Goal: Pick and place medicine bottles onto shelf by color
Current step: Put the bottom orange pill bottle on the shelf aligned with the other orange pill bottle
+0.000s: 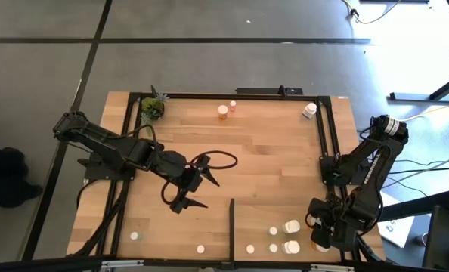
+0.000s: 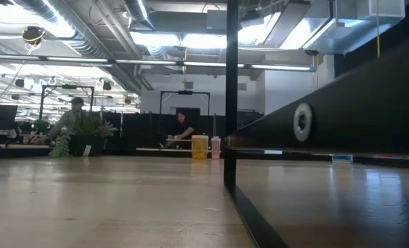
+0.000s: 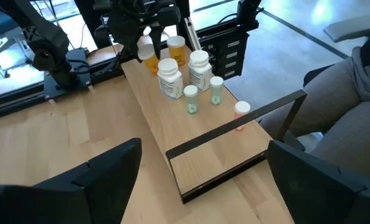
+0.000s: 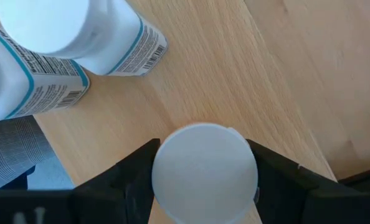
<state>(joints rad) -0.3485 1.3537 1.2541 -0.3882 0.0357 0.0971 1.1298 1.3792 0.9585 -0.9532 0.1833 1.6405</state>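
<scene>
Right gripper [image 4: 203, 171] clamps an orange bottle's white cap [image 4: 203, 168] on the shelf [image 3: 216, 140].
Left gripper [image 1: 198, 189] hovers mid-table, jaws wide.

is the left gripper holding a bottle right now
No, the left gripper hangs open over bare wood mid-table, and in its wrist view nothing sits between its fingers.

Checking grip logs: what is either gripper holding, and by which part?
The right gripper grips a white-capped bottle by its cap sides. The left gripper is open, empty.
</scene>
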